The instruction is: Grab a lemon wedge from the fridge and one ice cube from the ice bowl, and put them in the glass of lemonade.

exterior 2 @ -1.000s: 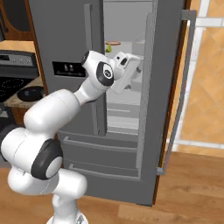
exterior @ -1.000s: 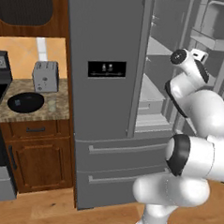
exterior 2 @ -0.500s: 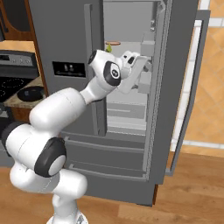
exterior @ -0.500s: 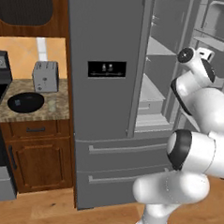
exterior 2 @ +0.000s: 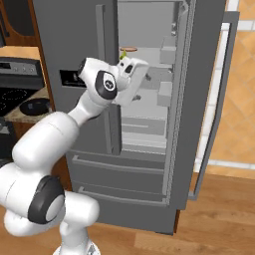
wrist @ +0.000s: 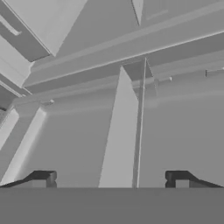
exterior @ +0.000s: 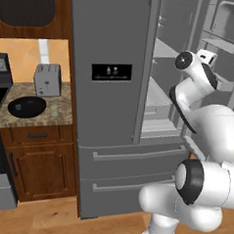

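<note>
Grey steel fridge (exterior 2: 199, 99) door open, lemon wedge (exterior 2: 122, 53) on shelf, fingers (wrist: 43, 179) spread, empty.

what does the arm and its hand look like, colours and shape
The arm is made of smooth, rounded glossy white segments with dark round caps at the joints, one at the base and one near the wrist. No cables show, but a small logo marks the dark cap near the wrist. The hand ends in two small dark blocky finger tips with paler faces.

One fridge (exterior: 109, 113), one toaster (exterior: 46, 79), one bowl (exterior: 26, 106).
</note>
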### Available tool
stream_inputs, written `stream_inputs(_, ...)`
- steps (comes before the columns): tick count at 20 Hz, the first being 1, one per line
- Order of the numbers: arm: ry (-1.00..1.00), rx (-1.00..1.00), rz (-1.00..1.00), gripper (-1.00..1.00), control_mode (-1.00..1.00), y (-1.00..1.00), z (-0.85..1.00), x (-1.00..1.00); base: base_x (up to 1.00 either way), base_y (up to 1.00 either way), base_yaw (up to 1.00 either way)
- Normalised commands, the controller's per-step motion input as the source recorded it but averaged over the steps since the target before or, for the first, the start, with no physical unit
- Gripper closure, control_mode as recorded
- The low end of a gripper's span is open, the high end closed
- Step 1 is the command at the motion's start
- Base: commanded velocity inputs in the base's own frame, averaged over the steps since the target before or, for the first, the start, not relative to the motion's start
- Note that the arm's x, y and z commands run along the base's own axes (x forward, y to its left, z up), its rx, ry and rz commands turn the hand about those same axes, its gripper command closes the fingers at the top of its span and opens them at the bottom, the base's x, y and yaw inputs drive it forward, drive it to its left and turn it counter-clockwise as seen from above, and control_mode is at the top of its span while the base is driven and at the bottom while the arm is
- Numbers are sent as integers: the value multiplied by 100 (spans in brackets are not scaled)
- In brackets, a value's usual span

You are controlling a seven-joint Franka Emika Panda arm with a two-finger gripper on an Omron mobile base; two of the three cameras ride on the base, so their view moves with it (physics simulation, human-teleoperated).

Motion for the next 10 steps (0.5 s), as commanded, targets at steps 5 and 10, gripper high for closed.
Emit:
stream_inputs(5, -9, 53, -4, -100, -100, 11, -9, -12, 0, 0, 0)
stream_inputs(10, -4, 72, -28, -100, -100, 24, -9, -16, 0, 0, 0)
